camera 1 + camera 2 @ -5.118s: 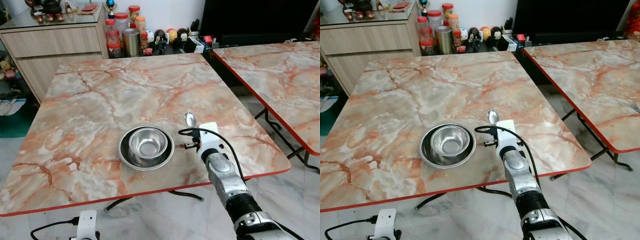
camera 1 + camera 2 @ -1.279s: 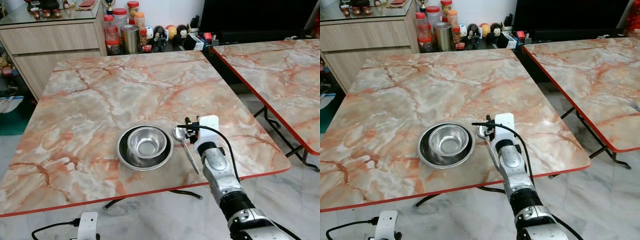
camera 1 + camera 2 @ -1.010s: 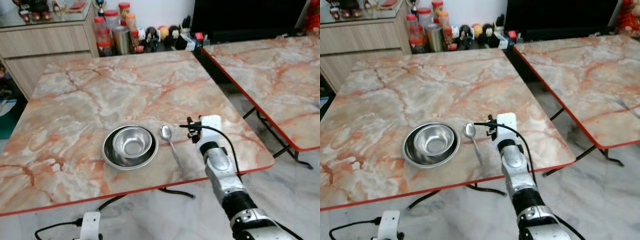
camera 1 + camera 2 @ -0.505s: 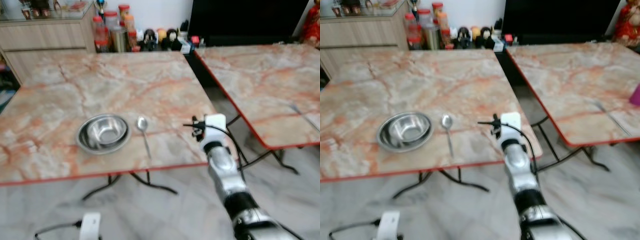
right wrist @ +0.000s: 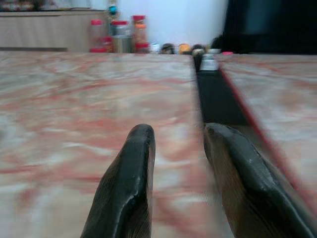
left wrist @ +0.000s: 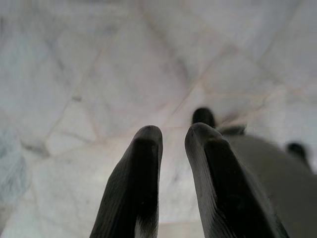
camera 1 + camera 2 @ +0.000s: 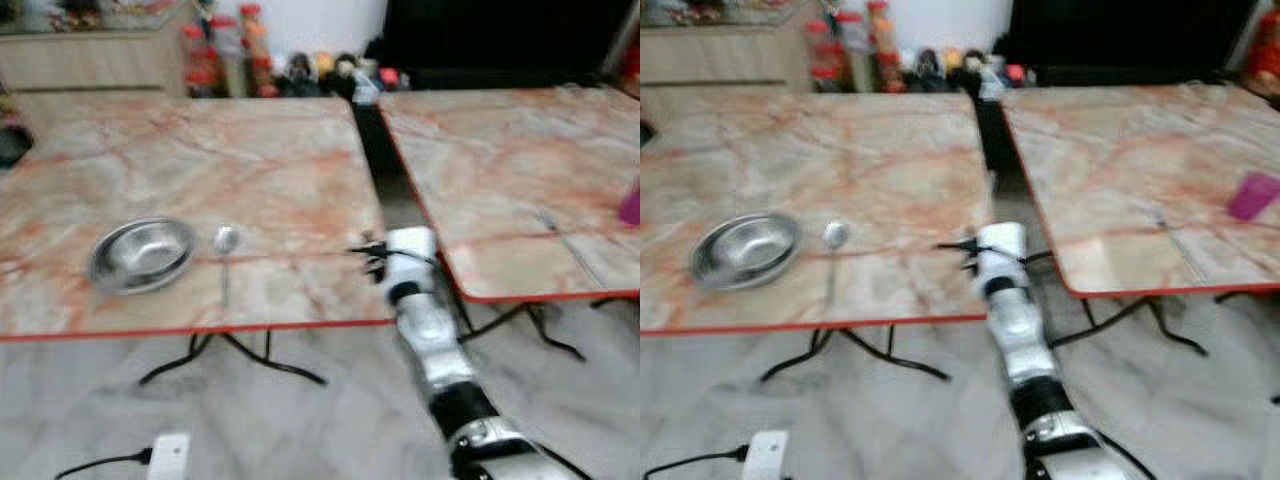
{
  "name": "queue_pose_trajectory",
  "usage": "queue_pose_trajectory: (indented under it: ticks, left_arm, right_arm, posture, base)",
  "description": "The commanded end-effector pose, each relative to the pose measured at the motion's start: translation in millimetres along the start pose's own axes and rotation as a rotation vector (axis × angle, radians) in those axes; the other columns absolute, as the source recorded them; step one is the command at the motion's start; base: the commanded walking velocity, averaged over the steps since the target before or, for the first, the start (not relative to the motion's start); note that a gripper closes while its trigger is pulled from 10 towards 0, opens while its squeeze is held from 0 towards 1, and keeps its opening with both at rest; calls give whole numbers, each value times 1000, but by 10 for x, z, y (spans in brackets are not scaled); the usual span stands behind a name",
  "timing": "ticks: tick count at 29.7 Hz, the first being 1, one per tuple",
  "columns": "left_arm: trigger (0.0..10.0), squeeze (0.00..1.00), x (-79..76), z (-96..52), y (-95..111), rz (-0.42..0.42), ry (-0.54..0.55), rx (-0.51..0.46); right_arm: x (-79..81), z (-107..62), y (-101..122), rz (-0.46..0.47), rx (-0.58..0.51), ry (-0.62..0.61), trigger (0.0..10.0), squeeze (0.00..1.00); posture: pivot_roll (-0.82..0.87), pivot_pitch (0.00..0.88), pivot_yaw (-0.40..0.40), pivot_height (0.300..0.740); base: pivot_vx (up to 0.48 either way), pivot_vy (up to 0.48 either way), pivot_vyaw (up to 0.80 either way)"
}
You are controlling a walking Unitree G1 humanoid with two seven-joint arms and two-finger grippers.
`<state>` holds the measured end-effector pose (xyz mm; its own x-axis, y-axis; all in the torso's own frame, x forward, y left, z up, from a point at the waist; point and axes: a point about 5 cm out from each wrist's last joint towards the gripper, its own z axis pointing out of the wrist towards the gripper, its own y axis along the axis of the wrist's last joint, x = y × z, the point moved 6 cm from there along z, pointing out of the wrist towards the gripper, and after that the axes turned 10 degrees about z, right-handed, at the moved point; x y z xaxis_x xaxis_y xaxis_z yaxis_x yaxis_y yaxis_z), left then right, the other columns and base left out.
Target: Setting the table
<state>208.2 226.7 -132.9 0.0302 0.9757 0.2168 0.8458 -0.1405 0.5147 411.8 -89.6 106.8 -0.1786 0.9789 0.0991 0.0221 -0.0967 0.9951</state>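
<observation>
A steel bowl [image 7: 140, 255] sits in a steel plate near the front edge of the marble table [image 7: 250, 160]. A spoon [image 7: 224, 252] lies just right of it, handle toward me. My right gripper [image 5: 176, 131] hovers open and empty over the table's right front corner, well right of the spoon; its white wrist [image 7: 410, 245] shows there. On the second marble table [image 7: 500, 150] to the right lie a fork [image 7: 1175, 240] and a pink cup [image 7: 1252, 195]. My left gripper [image 6: 173, 131] hangs over the tiled floor, fingers slightly apart, holding nothing.
A dark gap [image 7: 378, 165] separates the two tables. Jars and small figurines [image 7: 260, 65] line the back beside a wooden cabinet [image 7: 90, 70]. Folding table legs [image 7: 230, 355] stand on the pale tiled floor below. The eye views are blurred.
The camera has swung right, so the bowl and spoon now sit further left in view and the pink cup has come into view. My right gripper is further from the spoon.
</observation>
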Motion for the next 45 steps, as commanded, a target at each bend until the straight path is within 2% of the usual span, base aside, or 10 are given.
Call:
queue_pose_trajectory:
  ticks: [1, 11, 19, 25, 30, 35, 45]
  left_arm:
    - [10000, 0, -66, 1, 15, -13, -14, -5]
    - [10000, 0, -90, -2, 6, -19, -24, -7]
    - [10000, 0, -103, -3, 6, -11, -29, -8]
    - [10000, 0, -78, 2, 47, 29, -18, -17]
    - [10000, 0, -50, 4, 98, -28, -11, -40]
    - [10000, 0, -51, 5, 103, -26, -14, -41]
    - [10000, 0, -50, 5, 85, -36, -6, -32]
  right_arm:
    - [-149, -12, 10, -1, 2, -40, 10000, 0]
    - [-242, -21, -19, 17, 16, -83, 10000, 0]
    - [-256, -23, -17, 8, 14, -87, 10000, 0]
    - [-226, -15, -17, 4, 15, -79, 10000, 0]
    - [-201, -12, -22, 3, 17, -74, 10000, 0]
    - [-185, -5, -18, 0, 18, -68, 10000, 0]
    - [-205, -16, -28, 4, 21, -69, 10000, 0]
  posture:
    - [-53, 32, -12, 740]
    - [-56, 32, -15, 740]
    - [-58, 16, -14, 740]
    - [-57, 2, -14, 740]
    - [-57, 0, -13, 740]
    - [-58, 1, -14, 740]
    - [-54, 22, -20, 740]
  base:
    - [266, -398, 0]
    - [51, -426, 0]
    - [0, -442, 0]
    - [0, 0, 0]
    - [0, 0, 0]
    - [0, 0, 0]
    - [308, 0, 0]
